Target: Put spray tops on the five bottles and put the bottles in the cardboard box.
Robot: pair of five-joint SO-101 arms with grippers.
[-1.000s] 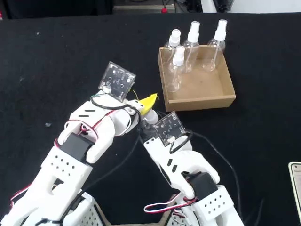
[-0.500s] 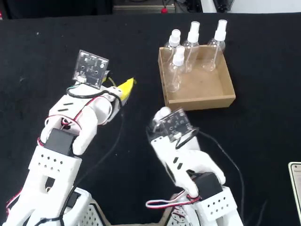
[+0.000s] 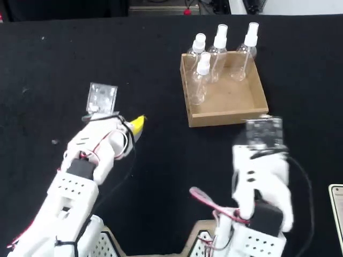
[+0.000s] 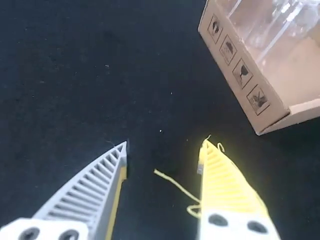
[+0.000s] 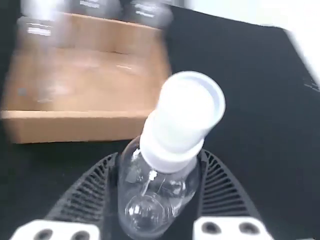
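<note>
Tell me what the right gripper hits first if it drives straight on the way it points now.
Probably the near wall of the cardboard box. The right gripper, shut on a spray bottle, aims at it, though its height is unclear.

Matte black tbl (image 3: 48, 59) surface

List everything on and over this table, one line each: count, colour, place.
boxed bottles: four, clear with white spray tops, standing at the far side of the cardboard box
held bottle: one, clear with a white spray top, between the right fingers, on the near side of the cardboard box
cardboard box: one, brown, right of centre toward the far edge
table: one, black, under everything
left fingers: two, one grey and one yellow, open over bare table left of the cardboard box
right fingers: two, dark grey, shut on the held bottle
</note>
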